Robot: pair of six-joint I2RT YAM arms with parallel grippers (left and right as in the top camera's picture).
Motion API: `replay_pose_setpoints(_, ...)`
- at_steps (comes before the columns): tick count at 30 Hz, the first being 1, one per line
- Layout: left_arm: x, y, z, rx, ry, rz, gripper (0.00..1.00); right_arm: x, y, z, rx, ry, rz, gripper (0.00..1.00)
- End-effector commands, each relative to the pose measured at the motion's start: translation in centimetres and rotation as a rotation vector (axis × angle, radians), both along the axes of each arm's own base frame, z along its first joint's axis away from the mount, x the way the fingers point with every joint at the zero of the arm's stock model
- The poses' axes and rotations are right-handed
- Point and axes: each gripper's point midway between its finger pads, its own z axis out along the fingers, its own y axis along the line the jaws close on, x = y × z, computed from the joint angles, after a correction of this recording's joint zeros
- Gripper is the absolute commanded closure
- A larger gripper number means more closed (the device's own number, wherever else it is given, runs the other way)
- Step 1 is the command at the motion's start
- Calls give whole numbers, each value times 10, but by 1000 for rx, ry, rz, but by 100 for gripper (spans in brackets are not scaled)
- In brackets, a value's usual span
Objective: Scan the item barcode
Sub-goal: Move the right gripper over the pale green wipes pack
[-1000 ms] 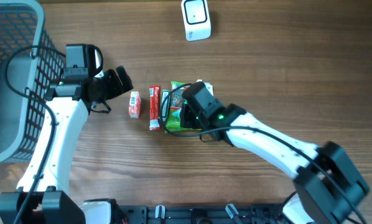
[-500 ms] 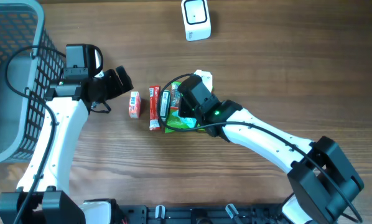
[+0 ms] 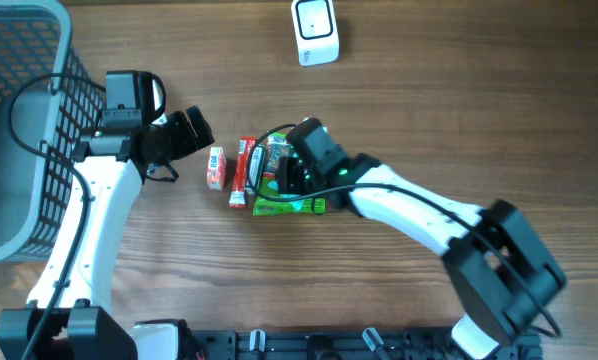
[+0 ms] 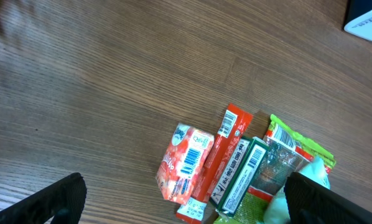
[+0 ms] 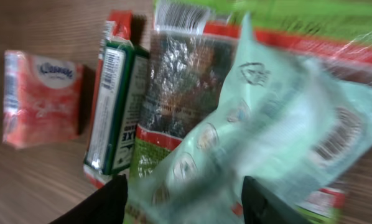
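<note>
- Right gripper (image 5: 185, 202) has slid left over the pile (image 3: 247, 170).
- Jaws straddle a packet (image 5: 267, 143), perhaps gripping; too blurred.
- Left gripper (image 3: 191, 130) gapes empty.
- Scanner (image 3: 315, 30) lies well beyond; right arm (image 3: 419, 215) nearer.

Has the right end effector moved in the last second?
Yes. The right end effector has shifted left, closer to the small pink tissue pack, which lies where it was.
</note>
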Motion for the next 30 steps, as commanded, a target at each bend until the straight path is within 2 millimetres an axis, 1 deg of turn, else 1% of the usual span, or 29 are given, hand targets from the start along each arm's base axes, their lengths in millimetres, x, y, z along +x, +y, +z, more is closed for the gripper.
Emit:
replay_pose_setpoints(1, -1, 0, 2, -8, -8, 1, 0, 22, -21, 75, 103, -151, -21, 39)
replay_pose_setpoints(2, -2, 0, 2, -8, -7, 1, 0, 26, -28, 88, 115, -180, -40, 39)
replay_pose_setpoints(4, -2, 0, 2, -8, -7, 1, 0, 31, -35, 98, 113, -212, -68, 39)
replay_pose_setpoints(5, -1, 0, 2, -8, -8, 1, 0, 33, -38, 98, 100, -219, -80, 39)
replay_pose_setpoints(7, -2, 0, 2, -8, -7, 1, 0, 35, -40, 88, 77, -207, -88, 46)
replay_pose_setpoints(10, -2, 0, 2, -8, -7, 1, 0, 38, -41, 64, 33, -169, -98, 60)
replay_pose_setpoints(11, -2, 0, 2, -8, -7, 1, 0, 39, -43, 52, 8, -156, -106, 61)
replay_pose_setpoints(13, -2, 0, 2, -8, -7, 1, 0, 42, -45, 27, -35, -120, -118, 61)
replay_pose_setpoints(17, -2, 0, 2, -8, -7, 1, 0, 39, -35, -17, -37, -36, -87, 61)
replay_pose_setpoints(19, -2, 0, 2, -8, -7, 1, 0, 39, -36, -33, -55, -11, -86, 61)
replay_pose_setpoints(21, -2, 0, 2, -8, -7, 1, 0, 38, -37, -44, -73, 5, -85, 61)
replay_pose_setpoints(22, -1, 0, 2, -8, -8, 1, 0, 41, -39, -41, -79, -15, -71, 60)
replay_pose_setpoints(23, -1, 0, 2, -8, -8, 1, 0, 46, -39, -30, -67, -47, -63, 54)
replay_pose_setpoints(25, -1, 0, 2, -8, -8, 1, 0, 60, -38, 7, -20, -120, -73, 45)
replay_pose_setpoints(26, -1, 0, 2, -8, -8, 1, 0, 63, -38, 28, 11, -151, -75, 44)
replay_pose_setpoints(27, -1, 0, 2, -8, -8, 1, 0, 64, -39, 50, 39, -187, -80, 42)
replay_pose_setpoints(28, -1, 0, 2, -8, -8, 1, 0, 63, -40, 65, 56, -210, -83, 40)
replay_pose_setpoints(29, -1, 0, 2, -8, -8, 1, 0, 61, -41, 77, 69, -221, -87, 39)
replay_pose_setpoints(30, -1, 0, 2, -8, -8, 1, 0, 53, -44, 87, 75, -218, -85, 38)
